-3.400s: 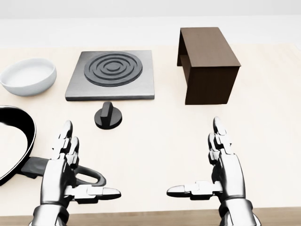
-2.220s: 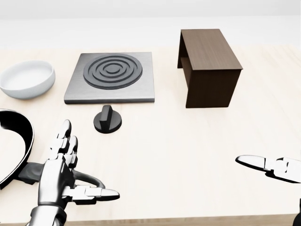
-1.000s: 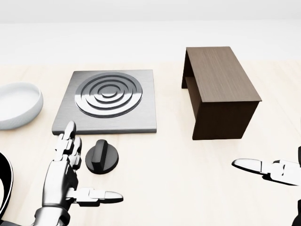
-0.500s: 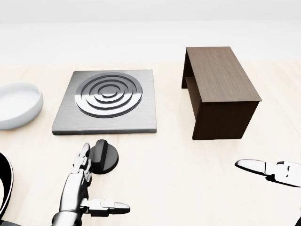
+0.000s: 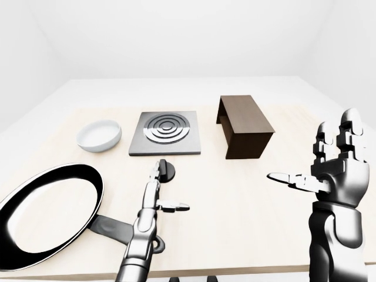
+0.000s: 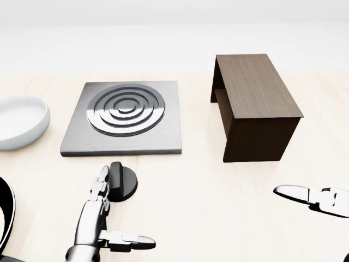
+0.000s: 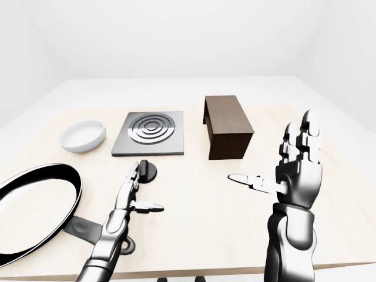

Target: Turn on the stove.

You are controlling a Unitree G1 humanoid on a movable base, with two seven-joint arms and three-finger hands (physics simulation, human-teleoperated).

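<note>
The stove [image 6: 121, 117] is a grey square plate with dark rings, upper left in the head view. Its black knob [image 6: 123, 182] sits on the table just below the plate, its ridge standing roughly upright in the view. My left hand [image 6: 127, 207] is open, thumb spread to the right. Its fingertips [image 6: 102, 176] reach the knob's left edge; I cannot tell if they touch it. My right hand [image 5: 307, 147] is open and empty, raised at the right, well away from the knob. Only its thumb [image 6: 305, 195] shows in the head view.
A brown wooden box [image 6: 256, 109] stands to the right of the stove. A white bowl [image 6: 19, 120] sits to the stove's left. A black frying pan [image 5: 47, 214] lies at lower left, its handle under my left forearm. The table's near edge [image 5: 235, 273] runs along the bottom.
</note>
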